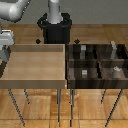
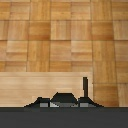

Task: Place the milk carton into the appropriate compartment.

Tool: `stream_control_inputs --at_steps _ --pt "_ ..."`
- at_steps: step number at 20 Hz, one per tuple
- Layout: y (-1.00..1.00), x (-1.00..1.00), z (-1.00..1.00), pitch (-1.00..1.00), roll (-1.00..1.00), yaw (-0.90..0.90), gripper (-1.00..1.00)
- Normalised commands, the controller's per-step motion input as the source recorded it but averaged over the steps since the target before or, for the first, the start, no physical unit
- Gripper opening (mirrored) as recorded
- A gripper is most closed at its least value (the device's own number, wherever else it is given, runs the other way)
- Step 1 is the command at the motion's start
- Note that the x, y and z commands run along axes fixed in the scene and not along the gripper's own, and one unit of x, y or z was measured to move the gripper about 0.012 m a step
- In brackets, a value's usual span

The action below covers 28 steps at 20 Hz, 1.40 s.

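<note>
My gripper (image 1: 4,52) hangs at the exterior view's far left edge, just outside the left wall of the light wooden bin (image 1: 35,79), and is partly cut off by the frame. In the wrist view one thin dark finger (image 2: 85,85) stands up above a dark peaked shape (image 2: 62,96). I cannot tell what that shape is. I cannot tell how the jaws stand. No upright grey-white milk carton with a peaked top shows clearly in either view. It is hidden or out of view.
A dark box with dividers (image 1: 98,62) stands at the exterior view's right, with small grey blocks (image 1: 85,73) in its compartments. The robot base (image 1: 56,27) is behind the bin. Both tables stand on thin legs over a wooden floor (image 2: 60,35).
</note>
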Motion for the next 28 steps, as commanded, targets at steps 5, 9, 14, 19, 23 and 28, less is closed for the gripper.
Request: stream_control_inputs --at_steps 5,9,14,19,23,28 --pt "1.0 0.0 0.0 0.0 0.0 0.0 -1.0" --pt "1.0 0.0 0.0 0.0 0.0 0.0 -1.0" --pt "1.0 0.0 0.0 0.0 0.0 0.0 -1.0" --pt "1.0 0.0 0.0 0.0 0.0 0.0 -1.0" --pt "1.0 0.0 0.0 0.0 0.0 0.0 -1.0" --pt "1.0 0.0 0.0 0.0 0.0 0.0 -1.0"
